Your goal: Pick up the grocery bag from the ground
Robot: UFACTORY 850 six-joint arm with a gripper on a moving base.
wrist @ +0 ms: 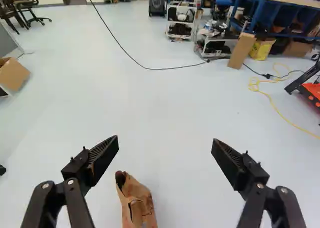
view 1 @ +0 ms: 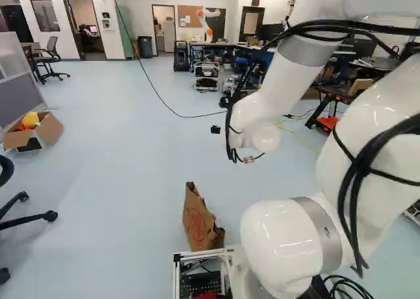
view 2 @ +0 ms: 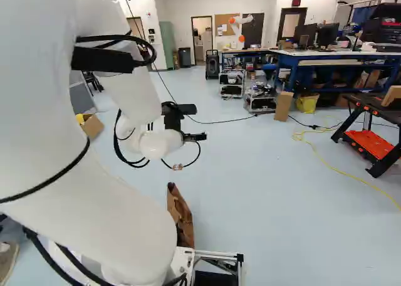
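The pale blue floor [wrist: 165, 113] carries a brown paper grocery bag [wrist: 138, 200] below the spread jaws, nearer their left side, a black cable [wrist: 175, 68] well ahead, a cardboard box [wrist: 13, 75] far left and a yellow cord [wrist: 290, 123] ahead to their right.

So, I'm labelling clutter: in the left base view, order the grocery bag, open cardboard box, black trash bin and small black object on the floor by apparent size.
Grocery bag and open cardboard box: too alike to rank
Black trash bin
Small black object
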